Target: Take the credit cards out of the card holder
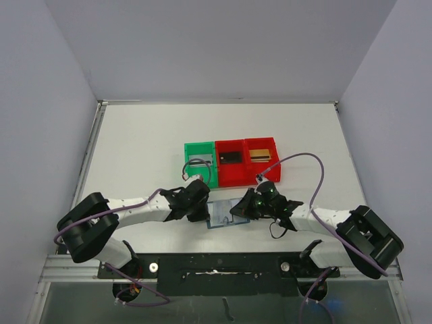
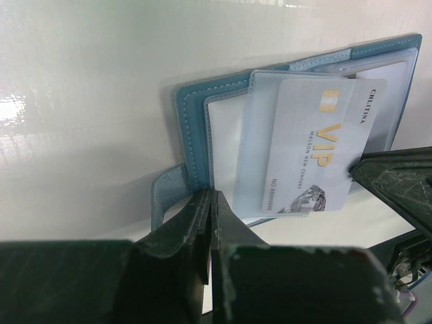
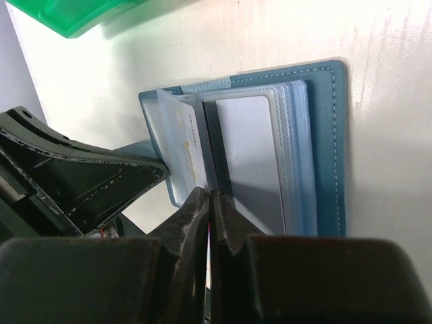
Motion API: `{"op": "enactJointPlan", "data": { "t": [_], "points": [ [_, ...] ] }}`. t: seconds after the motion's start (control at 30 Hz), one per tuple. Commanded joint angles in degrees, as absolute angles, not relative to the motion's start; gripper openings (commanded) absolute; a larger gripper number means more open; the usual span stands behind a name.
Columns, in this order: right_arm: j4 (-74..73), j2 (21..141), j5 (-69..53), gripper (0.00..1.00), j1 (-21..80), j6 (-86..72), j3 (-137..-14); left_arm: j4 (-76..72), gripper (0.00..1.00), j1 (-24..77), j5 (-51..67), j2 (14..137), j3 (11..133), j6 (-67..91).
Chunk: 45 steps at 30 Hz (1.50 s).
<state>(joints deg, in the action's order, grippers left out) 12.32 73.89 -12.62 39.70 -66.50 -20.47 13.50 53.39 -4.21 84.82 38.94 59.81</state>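
The blue card holder (image 1: 221,216) lies open on the white table between my two grippers. In the left wrist view its clear sleeves stand up from the blue cover (image 2: 192,128). A white VIP credit card (image 2: 317,148) sticks partway out of one sleeve toward the right. My left gripper (image 2: 210,197) is shut on the cover's near edge, beside the strap. My right gripper (image 3: 212,196) is shut on the edge of that card (image 3: 185,145), which it sees edge-on. From above, the left gripper (image 1: 202,210) and right gripper (image 1: 236,210) sit at opposite ends of the holder.
A green bin (image 1: 201,164) and two red bins (image 1: 231,162) (image 1: 262,156) stand in a row just beyond the holder, each with a card inside. The green bin's corner (image 3: 74,17) shows in the right wrist view. White walls enclose the table.
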Motion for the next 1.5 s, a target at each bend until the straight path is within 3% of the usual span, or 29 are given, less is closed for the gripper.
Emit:
{"op": "enactJointPlan", "data": {
  "t": [0.0, 0.2, 0.47, 0.77, 1.0, 1.13, 1.47],
  "points": [
    [14.67, 72.68, -13.85, 0.00, 38.45, -65.84, -19.96, 18.94, 0.00, 53.96, -6.90, 86.61, 36.63, 59.50],
    [15.08, 75.01, -16.16, 0.00, 37.94, -64.75, -20.48, 19.42, 0.10, 53.96, -6.77, 83.41, 37.44, 59.15],
    [15.05, 76.62, -16.73, 0.00, 38.07, -64.07, -21.43, 17.58, 0.38, 53.90, -5.33, 78.27, 42.00, 57.87],
    [15.26, 77.57, -16.87, 0.00, 38.50, -63.90, -21.97, 21.27, 0.40, 54.05, -6.38, 80.65, 46.96, 57.04],
    [15.24, 77.57, -16.68, 0.00, 38.54, -64.04, -21.97, 17.28, 0.37, 53.86, -3.74, 78.81, 46.58, 56.57],
    [15.27, 77.34, -16.61, 0.00, 38.58, -64.02, -22.13, 12.72, 0.19, 53.35, -0.69, 82.11, 45.00, 56.91],
    [16.21, 77.00, -17.80, 0.00, 38.58, -63.44, -22.93, 16.32, 0.00, 53.70, -7.00, 90.03, 40.44, 59.13]
  ]
}}
